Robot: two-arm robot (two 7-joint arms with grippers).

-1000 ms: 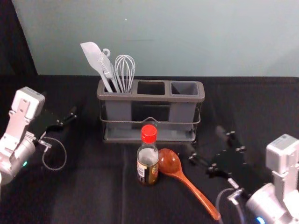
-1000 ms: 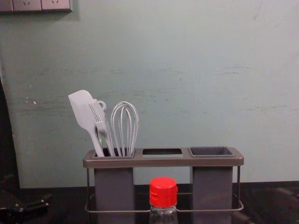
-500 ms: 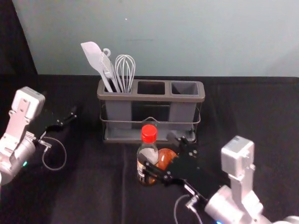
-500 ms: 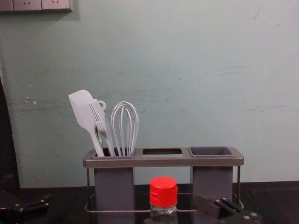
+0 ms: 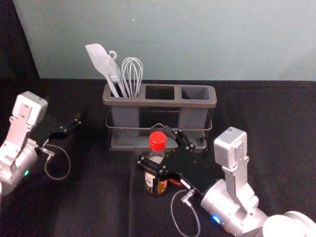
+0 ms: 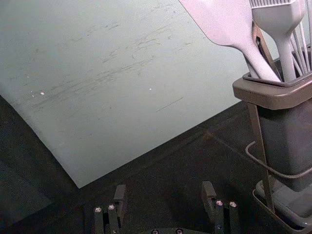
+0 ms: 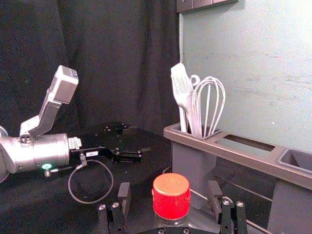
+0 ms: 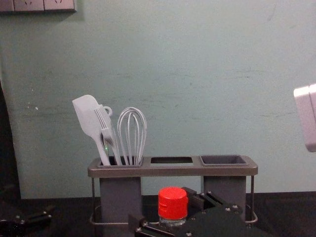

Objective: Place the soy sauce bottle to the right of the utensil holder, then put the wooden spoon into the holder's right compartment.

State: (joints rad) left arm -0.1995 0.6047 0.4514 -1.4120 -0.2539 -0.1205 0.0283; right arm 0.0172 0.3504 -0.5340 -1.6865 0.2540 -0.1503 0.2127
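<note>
Bottle still stands in front of the utensil holder, but the right gripper just slid in around it, fingers spread, so the grab's probably next, wooden spoon after that, while the left gripper chills open off to the left.

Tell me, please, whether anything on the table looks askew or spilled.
Nothing stands out: the soy sauce bottle stands upright inside the open right gripper, and the utensil holder sits level. The wooden spoon is mostly hidden.
</note>
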